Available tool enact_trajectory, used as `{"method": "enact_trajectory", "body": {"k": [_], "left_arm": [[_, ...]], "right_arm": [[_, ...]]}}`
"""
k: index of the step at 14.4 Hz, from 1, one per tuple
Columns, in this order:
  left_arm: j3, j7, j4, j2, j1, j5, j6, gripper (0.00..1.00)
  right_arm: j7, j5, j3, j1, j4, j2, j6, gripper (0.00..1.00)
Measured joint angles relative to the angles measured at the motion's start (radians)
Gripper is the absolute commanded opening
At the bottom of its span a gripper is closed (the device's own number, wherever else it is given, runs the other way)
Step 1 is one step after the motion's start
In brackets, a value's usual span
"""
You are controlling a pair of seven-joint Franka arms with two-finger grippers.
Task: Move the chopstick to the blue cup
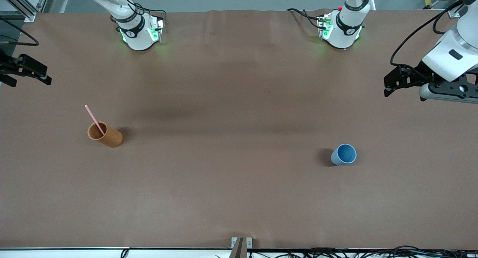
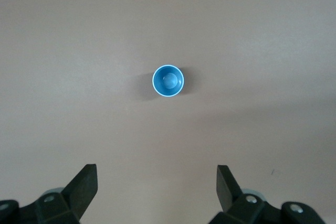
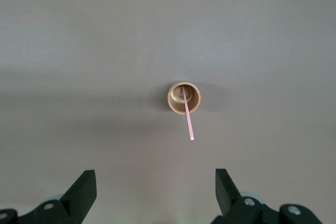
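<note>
Nothing done yet, we judge: chopstick point(image 1: 94, 120) leans in orange cup point(image 1: 105, 135), blue cup point(image 1: 344, 154) empty; left gripper point(image 2: 156, 188) and right gripper point(image 3: 156, 191) hang wide open, empty.

Two cups are standing on the counter point(image 1: 239, 198): one blue cup point(image 1: 343, 154) and one orange cup point(image 1: 105, 134). One pink chopstick point(image 1: 94, 119) is leaning in the orange one.

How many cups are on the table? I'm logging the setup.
2. The tall orange-brown cylindrical cup stands toward the right arm's end, holding the thin pink chopstick; the small round blue cup stands toward the left arm's end, empty.
</note>
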Motion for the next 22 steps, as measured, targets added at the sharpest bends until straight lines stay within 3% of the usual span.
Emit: {"method": "enact_trajectory", "body": {"k": [7,10,12,16,19,22], "left_arm": [[0.003,0.000,0.005,0.003,0.003,0.000,0.000,1.00],[0.012,0.030,-0.012,0.051,0.058,-0.014,0.010,1.00],[0.014,0.047,-0.045,0.130,0.097,-0.021,0.101,1.00],[0.010,0.055,-0.176,0.309,0.102,-0.024,0.402,1.00],[0.007,0.037,-0.260,0.410,0.064,-0.024,0.577,1.00],[0.007,0.010,-0.273,0.465,0.043,-0.024,0.658,1.00]], "right_arm": [[0.000,-0.004,0.009,0.001,-0.035,0.001,0.023,1.00],[0.000,-0.006,0.004,-0.007,-0.091,-0.003,0.066,0.99],[-0.002,-0.006,0.001,-0.024,-0.193,-0.023,0.157,0.97],[-0.007,-0.007,-0.006,-0.046,-0.497,-0.128,0.402,0.89],[-0.057,-0.007,-0.056,-0.052,-0.708,-0.212,0.564,0.79],[-0.101,-0.006,-0.108,-0.061,-0.832,-0.243,0.680,0.72]]}}
